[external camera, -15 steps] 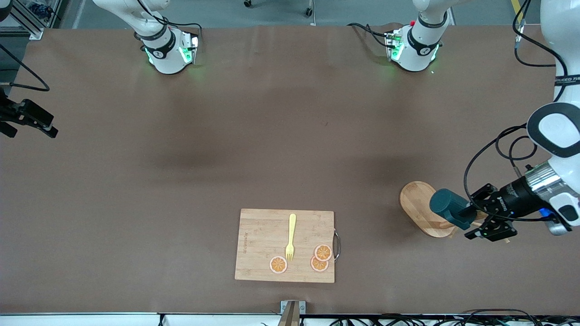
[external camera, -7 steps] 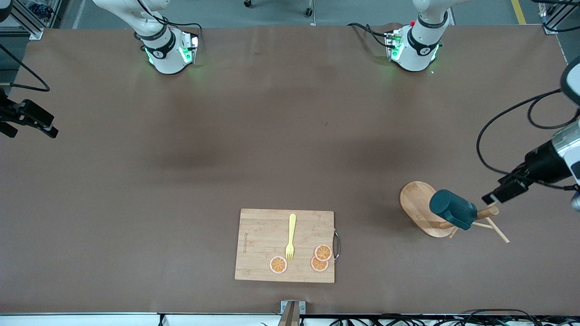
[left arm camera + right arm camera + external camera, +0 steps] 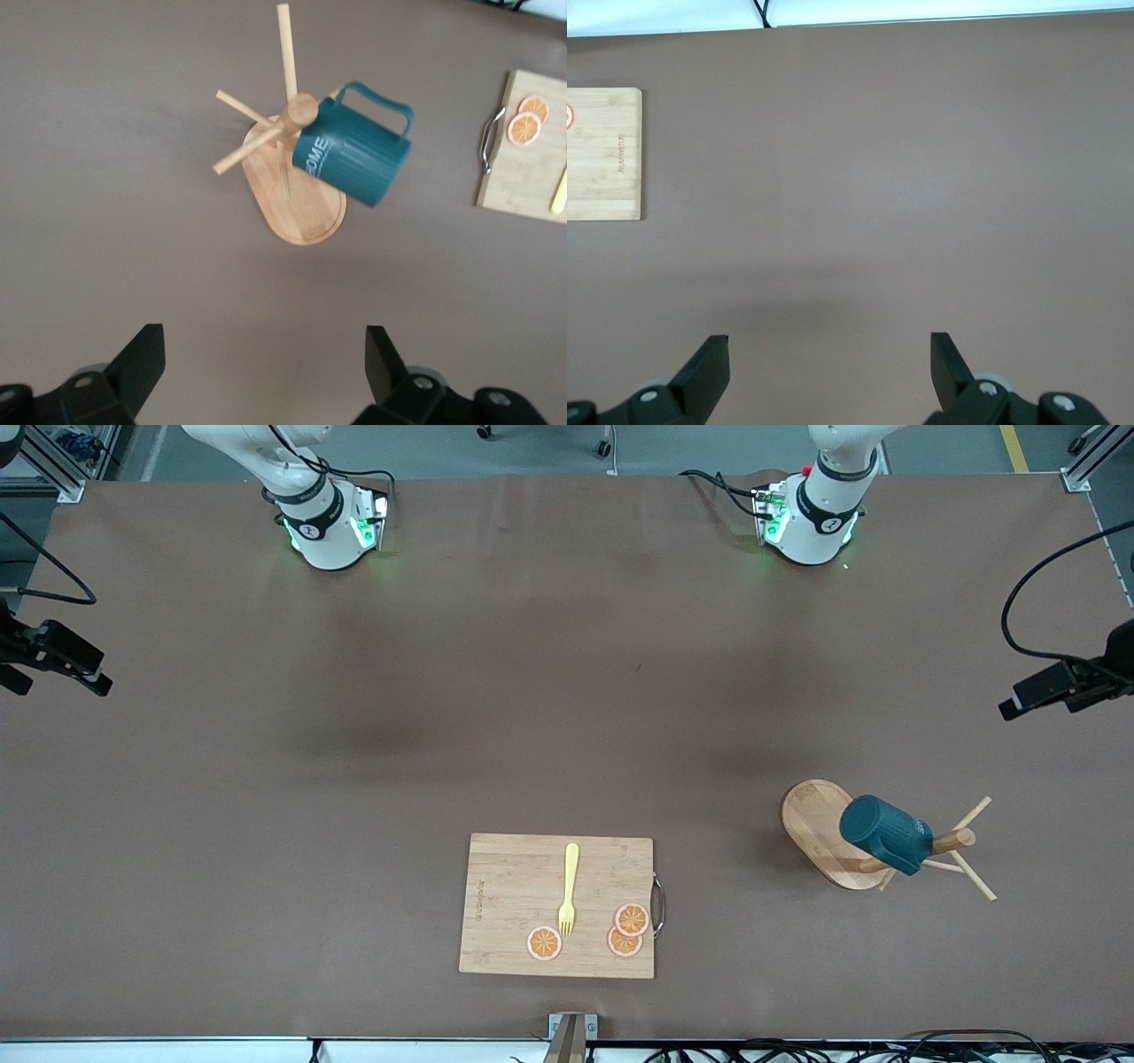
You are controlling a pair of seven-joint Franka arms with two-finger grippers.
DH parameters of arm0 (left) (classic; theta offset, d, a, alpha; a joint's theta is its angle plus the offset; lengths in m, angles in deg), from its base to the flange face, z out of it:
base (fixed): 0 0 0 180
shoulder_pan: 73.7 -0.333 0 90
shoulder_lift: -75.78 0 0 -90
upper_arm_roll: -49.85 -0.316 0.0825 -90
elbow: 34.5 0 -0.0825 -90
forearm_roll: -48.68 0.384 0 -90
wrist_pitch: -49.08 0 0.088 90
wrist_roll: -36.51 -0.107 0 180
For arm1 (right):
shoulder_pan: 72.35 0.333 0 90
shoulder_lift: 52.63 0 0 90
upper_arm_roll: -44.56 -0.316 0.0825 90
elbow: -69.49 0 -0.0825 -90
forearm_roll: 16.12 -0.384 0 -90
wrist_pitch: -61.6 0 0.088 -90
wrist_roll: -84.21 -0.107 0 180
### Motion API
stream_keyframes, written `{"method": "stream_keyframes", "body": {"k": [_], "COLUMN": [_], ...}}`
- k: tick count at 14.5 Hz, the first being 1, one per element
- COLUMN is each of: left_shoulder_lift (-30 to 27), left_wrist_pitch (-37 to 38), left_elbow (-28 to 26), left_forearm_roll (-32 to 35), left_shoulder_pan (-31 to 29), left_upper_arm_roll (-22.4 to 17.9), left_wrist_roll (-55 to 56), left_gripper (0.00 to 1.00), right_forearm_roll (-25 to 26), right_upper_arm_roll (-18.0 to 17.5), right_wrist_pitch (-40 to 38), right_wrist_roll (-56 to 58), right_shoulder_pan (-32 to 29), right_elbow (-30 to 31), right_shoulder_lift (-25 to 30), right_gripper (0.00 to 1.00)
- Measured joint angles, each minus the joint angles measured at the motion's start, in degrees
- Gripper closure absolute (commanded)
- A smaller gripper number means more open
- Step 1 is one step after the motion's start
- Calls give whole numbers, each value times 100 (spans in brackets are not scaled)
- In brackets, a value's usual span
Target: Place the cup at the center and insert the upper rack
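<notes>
1. Front view: cup (image 3: 882, 836) hangs on the upper rack (image 3: 828, 833), toward the left arm's end of the table (image 3: 532, 717). Cup is tilted, rim toward the post, its body over the rack's oval base.
2. Left wrist view: cup mouth sits over a peg beside the post top (image 3: 301, 110); "HOME" lettering visible on the ribbed side. Three bare pegs fan out from the post.
3. Left hand (image 3: 266, 367): fingers wide apart, holding nothing, up in the air over bare table at the left arm's end, well apart from the rack. In the front view only its dark tip (image 3: 1041, 689) shows at the frame edge.
4. Right hand (image 3: 830, 367): fingers spread, holding nothing, over bare table at the right arm's end. This arm is waiting.
5. Cutting board (image 3: 558, 905) lies near the front camera, mid-table, well apart from the rack. On it: a yellow fork (image 3: 569, 889) and three orange slices (image 3: 625, 930); metal handle on the edge facing the rack.
</notes>
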Motion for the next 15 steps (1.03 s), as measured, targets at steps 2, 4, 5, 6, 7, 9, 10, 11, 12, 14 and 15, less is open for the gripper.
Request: {"method": "stream_keyframes", "body": {"k": [2,4,5,6,7,9,10,11,12,14,15], "left_shoulder_lift": [-167,-316,-385,-447,-493,-520,-517,-512,-507,-496,-491], "left_wrist_pitch": [152,284,338,372,384,379,361,328,270,185,145], "left_elbow": [-17,-23,-25,-26,-30,-41,-51,-61,-73,-85,-89], "left_forearm_roll": [48,51,52,52,52,51,51,52,52,52,52], "left_shoulder_pan": [41,49,52,87,209,716,1031,1346,1653,2137,2310], "left_upper_arm_roll": [81,103,104,98,57,-223,-458,-723,-1009,-1505,-1694], "left_wrist_roll": [-41,-141,-173,-195,-197,-160,-152,-152,-152,-152,-152], "left_gripper": [1,1,0,0,0,0,0,0,0,0,0], "right_forearm_roll": [0,0,0,0,0,0,0,0,0,0,0], "right_upper_arm_roll": [7,9,8,8,7,3,-6,-28,-60,-102,-104], "right_wrist_pitch": [2,32,60,75,81,104,119,135,165,202,202], "right_wrist_roll": [0,0,0,0,0,0,0,0,0,0,0], "right_shoulder_pan": [-1,-1,-1,0,0,1,2,3,3,4,4], "right_elbow": [0,1,1,1,2,3,3,3,3,4,5], "right_shoulder_lift": [-2,-3,-5,-6,-8,-11,-12,-12,-12,-13,-13], "right_gripper": [0,0,0,0,0,0,0,0,0,0,0]}}
